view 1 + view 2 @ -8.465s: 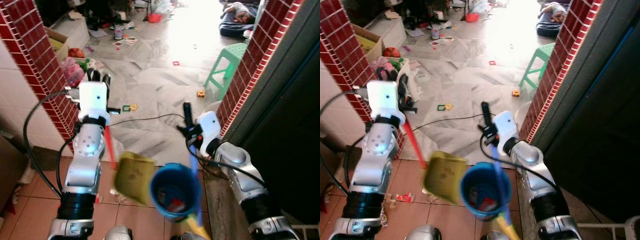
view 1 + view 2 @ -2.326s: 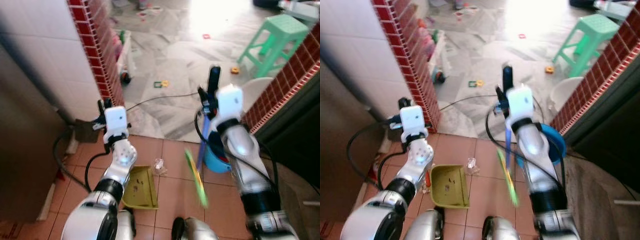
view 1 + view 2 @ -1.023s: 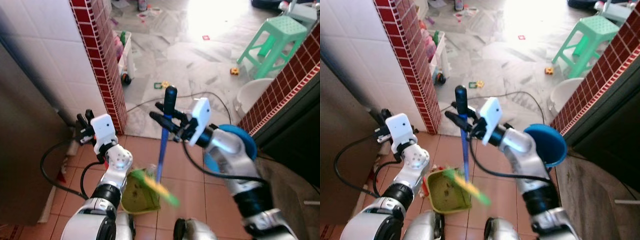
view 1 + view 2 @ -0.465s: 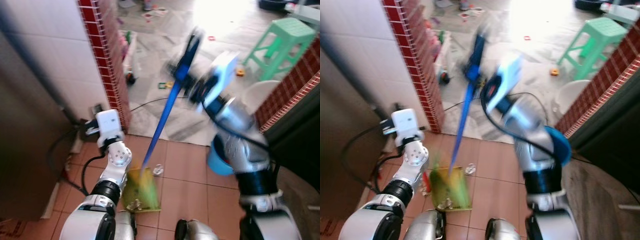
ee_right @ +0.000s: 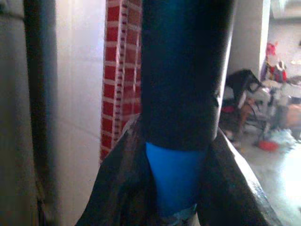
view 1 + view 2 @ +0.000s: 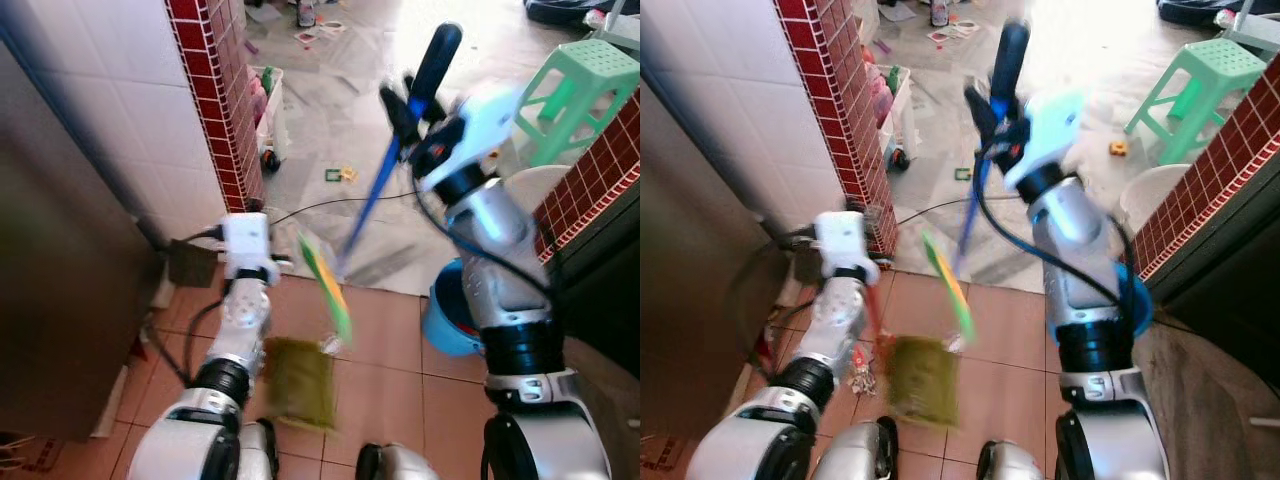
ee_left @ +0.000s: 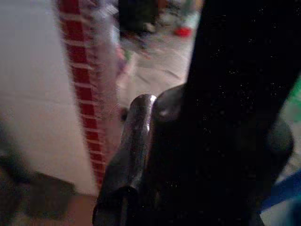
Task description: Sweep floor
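My right gripper point(image 6: 408, 108) is shut on a broom with a blue shaft point(image 6: 372, 195) and a black grip point(image 6: 436, 52), held raised and slanting. The blurred green and yellow broom head point(image 6: 326, 288) hangs above the terracotta tiles. In the right wrist view the black fingers point(image 5: 230, 188) clamp the blue shaft point(image 5: 173, 176). Low on the left, my left gripper point(image 6: 845, 262) holds a thin red handle point(image 6: 872, 305) that runs down to the olive dustpan point(image 6: 300, 382). The dustpan sits low over the tiles, blurred. A dark shape fills most of the left wrist view.
A blue bucket point(image 6: 445, 312) sits behind my right arm. A red brick pillar point(image 6: 222, 100) and a dark cabinet point(image 6: 60, 280) stand on the left, a brick wall point(image 6: 590, 180) on the right. Beyond are a green stool point(image 6: 570, 85), a black cable point(image 6: 310, 206), scattered toys point(image 6: 339, 174) and litter point(image 6: 860, 380).
The broom head has swung up off the dustpan and to the right. The broom handle now stands higher and more upright. The dustpan has shifted slightly right with my left arm.
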